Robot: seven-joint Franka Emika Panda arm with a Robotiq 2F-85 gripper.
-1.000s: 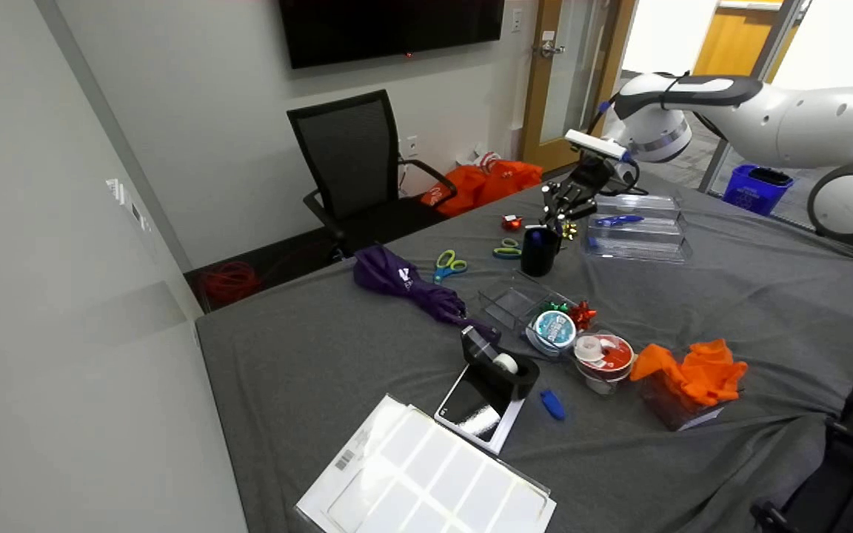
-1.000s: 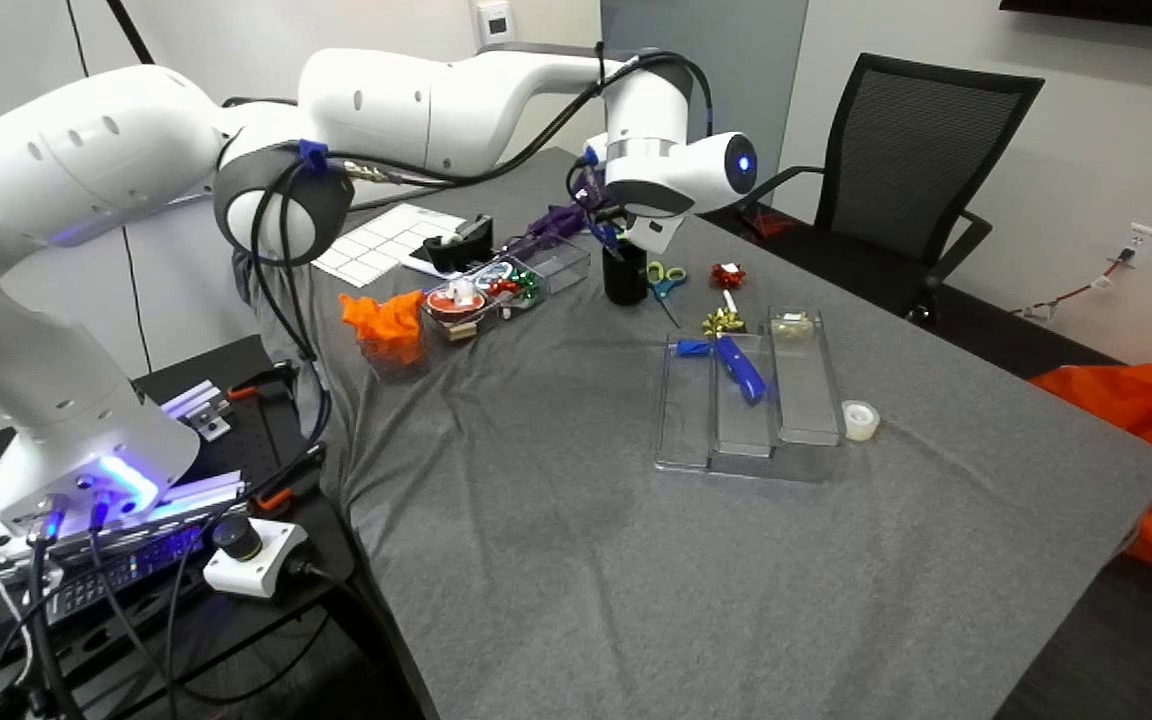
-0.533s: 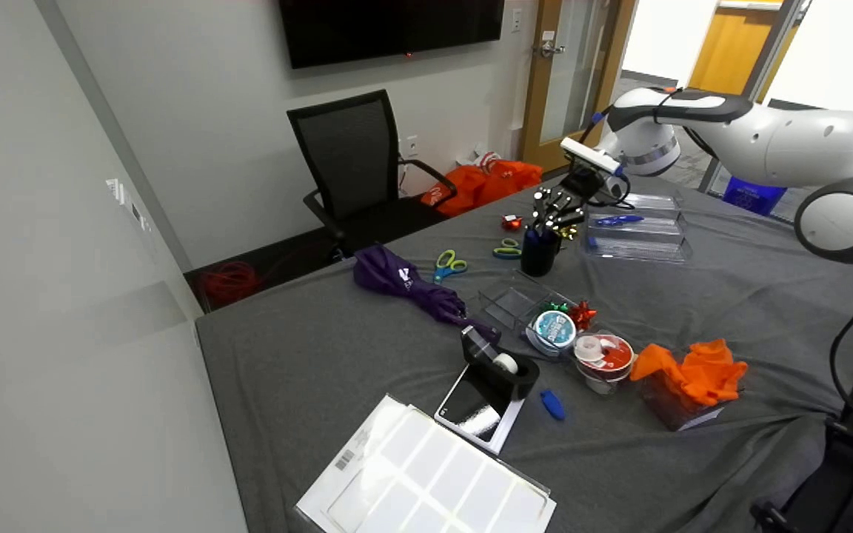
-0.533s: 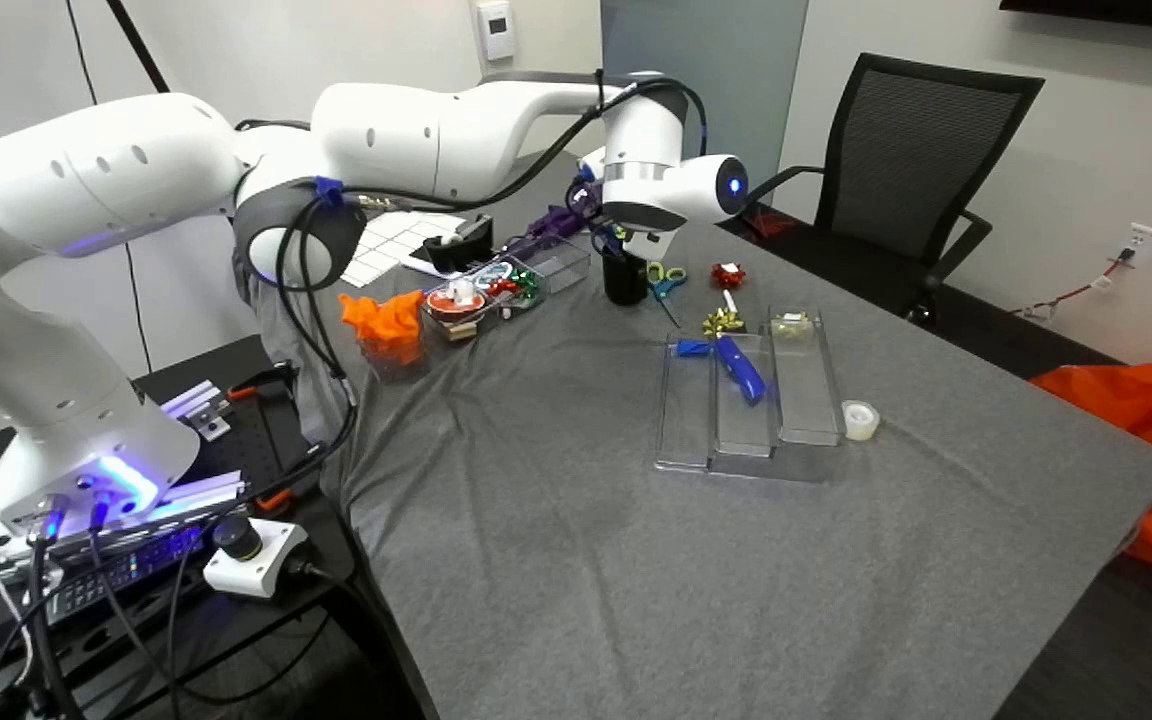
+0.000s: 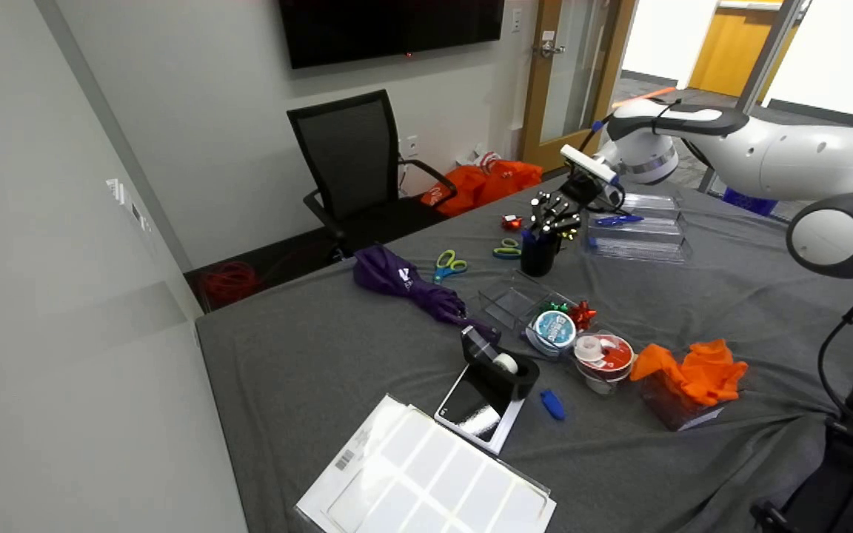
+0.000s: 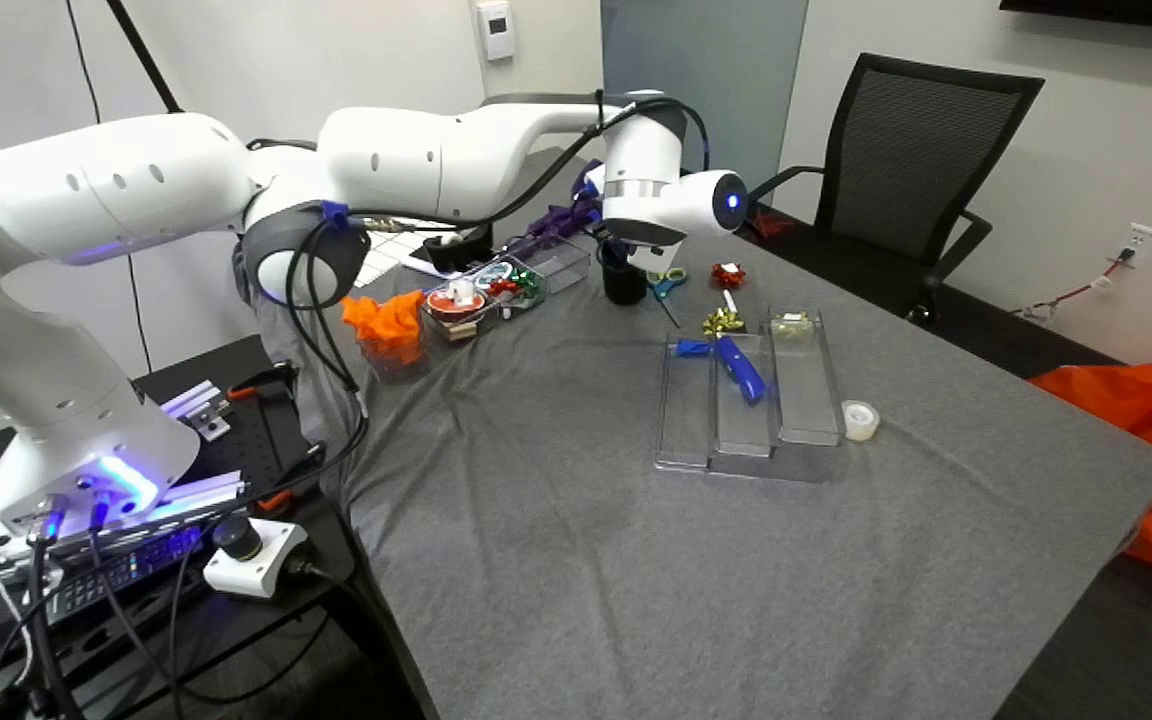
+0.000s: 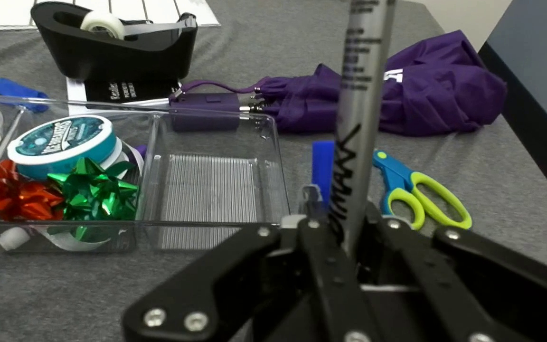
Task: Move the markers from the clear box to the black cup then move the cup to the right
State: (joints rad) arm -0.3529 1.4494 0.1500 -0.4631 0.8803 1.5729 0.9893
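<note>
The black cup point(image 5: 537, 259) stands upright on the grey cloth in both exterior views point(image 6: 624, 285); it is hidden in the wrist view. My gripper point(image 5: 543, 226) is at the cup's mouth, its fingertips near the rim. In the wrist view the fingers point(image 7: 342, 225) are nearly together on an upright grey marker point(image 7: 363, 90) with black lettering, whose lower end is hidden. A blue item point(image 7: 322, 166) stands behind it, seemingly in the cup. Two clear boxes show: a three-compartment one point(image 6: 806, 400) holding blue items, and one point(image 7: 273, 166) with bows and a tin.
Scissors point(image 7: 393, 178) and a purple umbrella point(image 7: 435, 99) lie close beyond the cup. A black tape dispenser point(image 7: 117, 52) stands past the bow box. A gold bow point(image 6: 723, 322) and a red bow point(image 6: 727, 275) lie near the cup. An orange cloth point(image 5: 693, 374) sits in a container.
The arm has come down, and my gripper has sunk from above the cup to its mouth. The cup and the other table objects have not visibly moved.
</note>
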